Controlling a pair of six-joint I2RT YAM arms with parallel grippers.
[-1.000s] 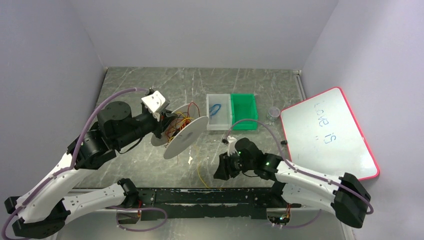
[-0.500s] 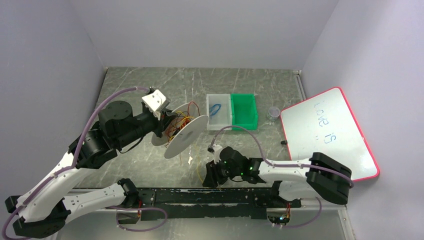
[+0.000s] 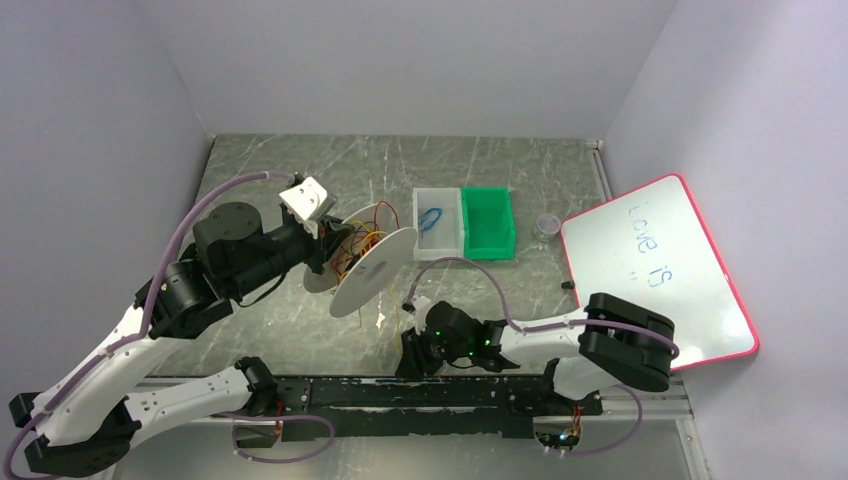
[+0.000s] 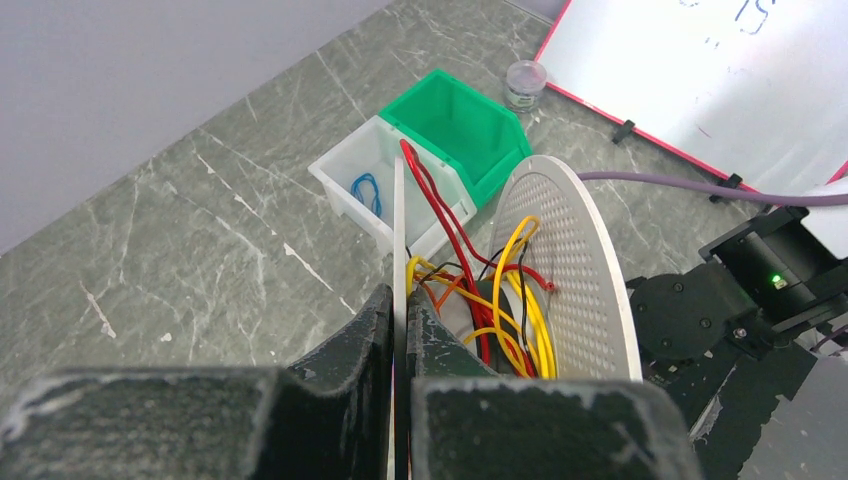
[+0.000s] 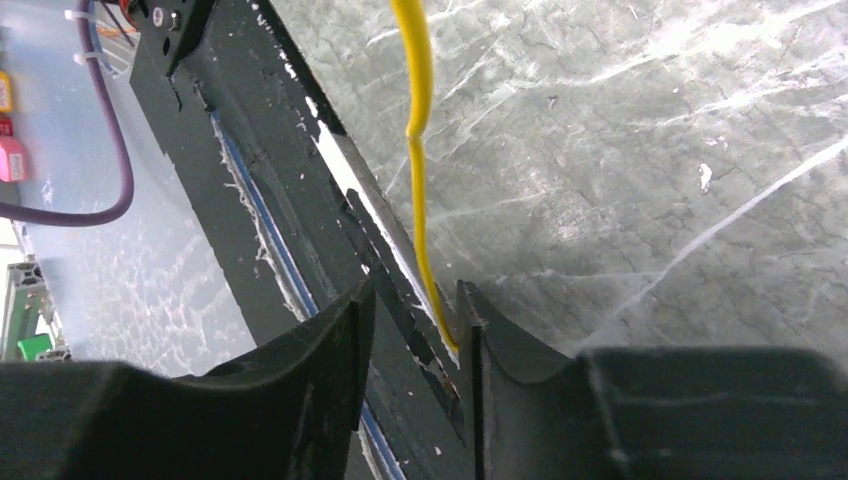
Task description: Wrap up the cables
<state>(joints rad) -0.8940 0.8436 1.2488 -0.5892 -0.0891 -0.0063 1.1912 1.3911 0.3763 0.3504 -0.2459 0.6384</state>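
Note:
A white spool of two discs is held tilted above the table; its big perforated disc (image 3: 372, 272) faces the front. Yellow, orange and red cables (image 3: 352, 248) are tangled between the discs, as the left wrist view (image 4: 500, 300) shows. My left gripper (image 4: 400, 310) is shut on the thin edge of the spool's other disc (image 4: 399, 220). One loose yellow cable (image 3: 398, 335) trails down to the table's front edge. My right gripper (image 5: 415, 310) is open there, low over the table, with that yellow cable (image 5: 418, 150) running between its jaws, close to the right finger.
A white bin (image 3: 437, 222) holding a small blue wire coil and a green bin (image 3: 489, 222) stand behind the spool. A small jar (image 3: 546, 226) and a red-framed whiteboard (image 3: 655, 270) are at the right. A black rail (image 3: 350, 395) runs along the front edge, under the right gripper.
My right gripper has moved left and toward the front edge, and now straddles the loose yellow cable. The left arm and spool have barely moved.

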